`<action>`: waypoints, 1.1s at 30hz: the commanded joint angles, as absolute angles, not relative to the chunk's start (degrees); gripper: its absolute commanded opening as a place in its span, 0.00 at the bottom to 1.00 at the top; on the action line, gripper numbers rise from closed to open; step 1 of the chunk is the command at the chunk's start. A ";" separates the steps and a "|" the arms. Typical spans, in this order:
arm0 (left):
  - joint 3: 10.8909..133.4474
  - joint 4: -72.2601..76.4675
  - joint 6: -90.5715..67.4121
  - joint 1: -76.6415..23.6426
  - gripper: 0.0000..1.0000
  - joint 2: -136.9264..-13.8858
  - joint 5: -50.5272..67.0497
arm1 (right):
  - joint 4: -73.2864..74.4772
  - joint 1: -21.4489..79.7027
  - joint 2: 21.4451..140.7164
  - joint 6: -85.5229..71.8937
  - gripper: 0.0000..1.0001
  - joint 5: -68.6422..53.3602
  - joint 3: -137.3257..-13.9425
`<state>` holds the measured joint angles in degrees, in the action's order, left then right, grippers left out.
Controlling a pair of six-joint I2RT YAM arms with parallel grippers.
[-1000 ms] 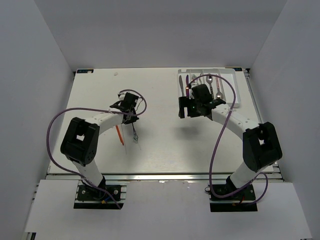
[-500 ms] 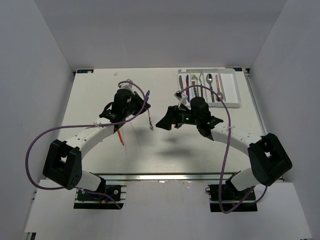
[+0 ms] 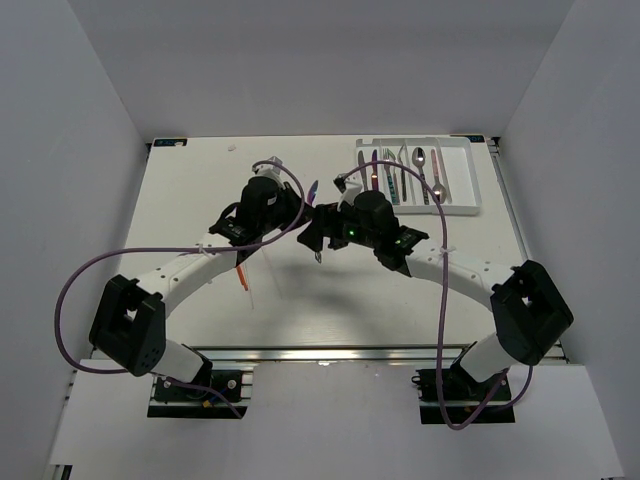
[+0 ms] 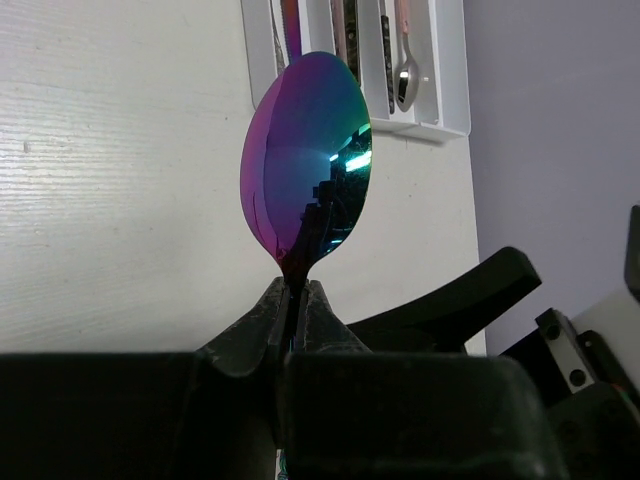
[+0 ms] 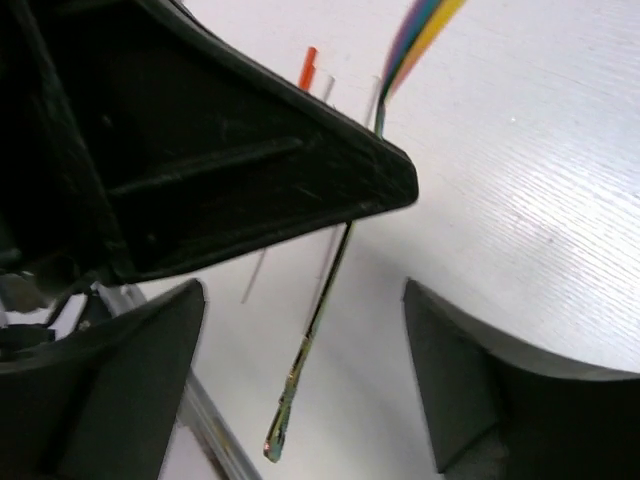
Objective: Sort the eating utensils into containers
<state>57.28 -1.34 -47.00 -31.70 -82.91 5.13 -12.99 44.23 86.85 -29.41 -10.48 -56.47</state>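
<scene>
My left gripper (image 3: 303, 207) is shut on the neck of an iridescent purple-teal spoon (image 3: 314, 190) and holds it above the table's middle. In the left wrist view the bowl (image 4: 307, 150) stands up from my closed jaws (image 4: 297, 292). My right gripper (image 3: 314, 234) is open and faces the left one. In the right wrist view the spoon's handle (image 5: 308, 360) hangs between my spread fingers (image 5: 130, 385) without touching them. The white cutlery tray (image 3: 458, 176) at the back right holds several utensils. An orange-red chopstick (image 3: 240, 270) and a pale one (image 3: 250, 292) lie under the left arm.
The tray (image 4: 452, 70) shows at the top of the left wrist view. Purple cables loop over both arms. White walls enclose the table on three sides. The orange-red chopstick's tip (image 5: 307, 68) shows beyond the left gripper's black body (image 5: 200, 150).
My left arm has carried the spoon up and to the right. My right arm has swung left from the tray, and its open jaws now flank the spoon's handle.
</scene>
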 commanded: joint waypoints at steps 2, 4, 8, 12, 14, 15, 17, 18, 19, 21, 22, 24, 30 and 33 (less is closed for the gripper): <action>59.68 -2.72 -47.02 -31.99 0.00 -81.47 3.34 | -11.25 45.61 86.92 -26.90 0.75 -4.92 -58.89; 59.76 -2.81 -47.02 -31.99 0.00 -81.56 3.51 | -12.04 45.62 86.84 -26.54 0.60 -5.62 -58.71; 60.12 -2.81 -47.02 -32.08 0.00 -81.91 4.22 | -13.01 45.62 87.10 -26.02 0.13 -6.06 -58.80; 60.38 -2.81 -46.76 -32.08 0.37 -81.57 4.04 | -12.75 45.44 87.89 -25.84 0.00 -4.84 -59.33; 61.43 -5.44 -46.41 -32.08 0.88 -80.77 1.24 | -11.87 44.83 87.98 -25.05 0.00 -3.70 -59.50; 63.70 -6.93 -45.19 -32.08 0.98 -80.51 0.10 | -11.08 43.52 87.89 -24.61 0.00 -3.60 -59.50; 66.87 -14.30 -43.51 -32.08 0.98 -79.72 -6.48 | -9.41 41.41 87.80 -22.77 0.00 -3.17 -59.85; 70.63 -17.20 -41.68 -32.08 0.98 -79.63 -9.20 | -8.36 38.53 87.98 -21.63 0.00 -2.64 -60.90; 72.58 -23.49 -40.88 -32.08 0.98 -79.45 -15.06 | -4.87 36.84 88.33 -19.01 0.00 -1.85 -61.87; 77.05 -29.85 -38.42 -32.08 0.98 -79.19 -20.72 | -0.55 30.37 90.16 -16.45 0.00 -0.80 -65.80; 77.86 -34.49 -37.36 -32.08 0.98 -78.06 -24.14 | 3.13 28.50 91.05 -14.35 0.00 -0.27 -67.40; 77.79 -36.91 -33.24 -32.08 0.98 -76.12 -26.01 | 7.45 23.06 95.68 -8.37 0.00 6.72 -74.48; 71.56 -43.42 -26.02 -31.99 0.98 -66.64 -35.50 | 21.70 14.77 112.90 1.90 0.00 22.54 -94.28; 65.32 -42.02 -24.88 -31.99 0.98 -62.51 -39.01 | 24.07 14.24 121.16 8.32 0.00 31.43 -103.86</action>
